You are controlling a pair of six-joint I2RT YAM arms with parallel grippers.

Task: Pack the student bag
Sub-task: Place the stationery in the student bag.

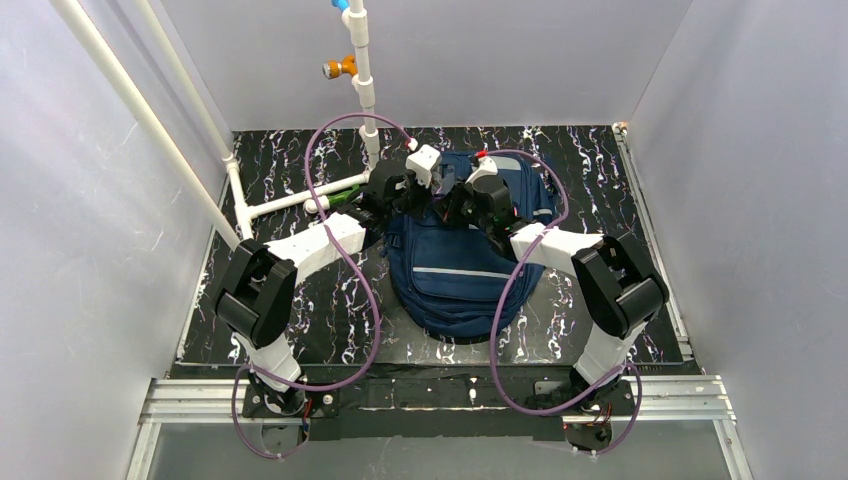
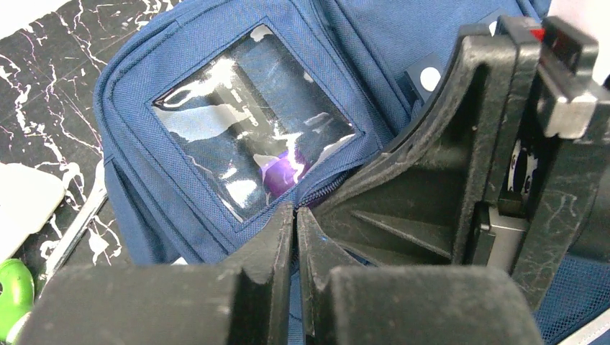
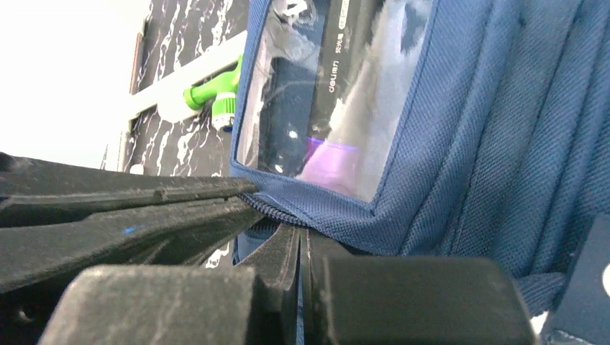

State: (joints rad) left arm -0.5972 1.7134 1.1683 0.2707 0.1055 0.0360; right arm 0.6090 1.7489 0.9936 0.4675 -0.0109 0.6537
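Top: student bag (image 1: 455,275) lies flat mid-bench (image 1: 300,320), nearer far edge. L arm (image 1: 320,245) & R arm (image 1: 550,245) meet over its far end.

L wrist: left gripper (image 2: 296,215) jaws pressed together at zip edge below clear window (image 2: 252,122). Purple obj (image 2: 282,172) sits behind window.

R wrist: right gripper (image 3: 303,233) jaws closed at same seam. Can't tell if either nips fabric.

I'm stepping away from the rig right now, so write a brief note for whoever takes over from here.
Left tool: shut, tips at the zip edge of the front pocket; a pinch on fabric cannot be confirmed.
Right tool: shut, tips at the same edge, close beside the left.
Student bag: lying on the table, both arms at its far end.
Done: a purple item shows behind the clear window.
To do: whether the pocket zip is closed is unclear; check it.
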